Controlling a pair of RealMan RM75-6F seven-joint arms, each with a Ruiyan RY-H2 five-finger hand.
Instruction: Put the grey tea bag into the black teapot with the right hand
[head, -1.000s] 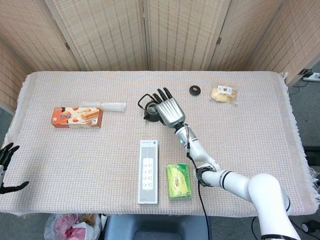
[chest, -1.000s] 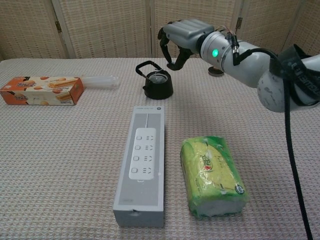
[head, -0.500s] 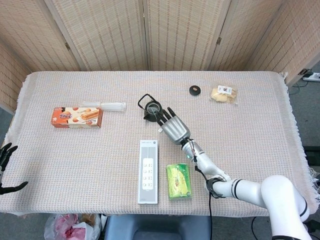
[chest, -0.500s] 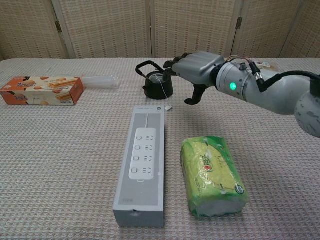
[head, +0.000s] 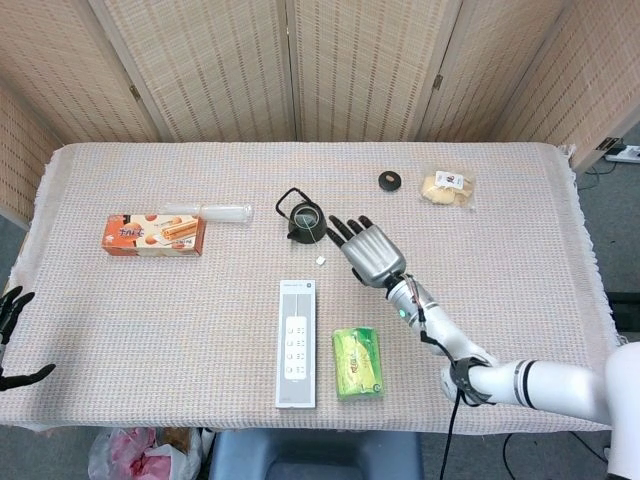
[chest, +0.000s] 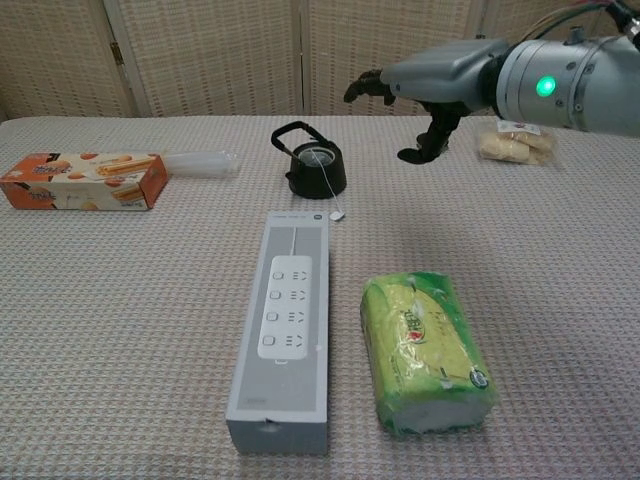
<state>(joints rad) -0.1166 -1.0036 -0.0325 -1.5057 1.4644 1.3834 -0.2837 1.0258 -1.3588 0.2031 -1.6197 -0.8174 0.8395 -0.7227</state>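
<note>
Black teapot sits mid-surface, lid off; something pale shows inside it, likely the grey tea bag, with its thin string running over the rim down to a small white tag lying on the surface just near of the pot. Bag looks light, soft, limp; it would crumple under any squeeze, and the string and tag are the easy pinch spot, though a tug there could drag the bag out again. Pot looks small and stiff, could slide if bumped. Right hand hovers just right of the pot, above the surface, palm down, fingers spread apart, holding nothing; forearm runs off to the near right. Left hand is at the near left edge, well apart, fingers spread, nothing held.
</note>
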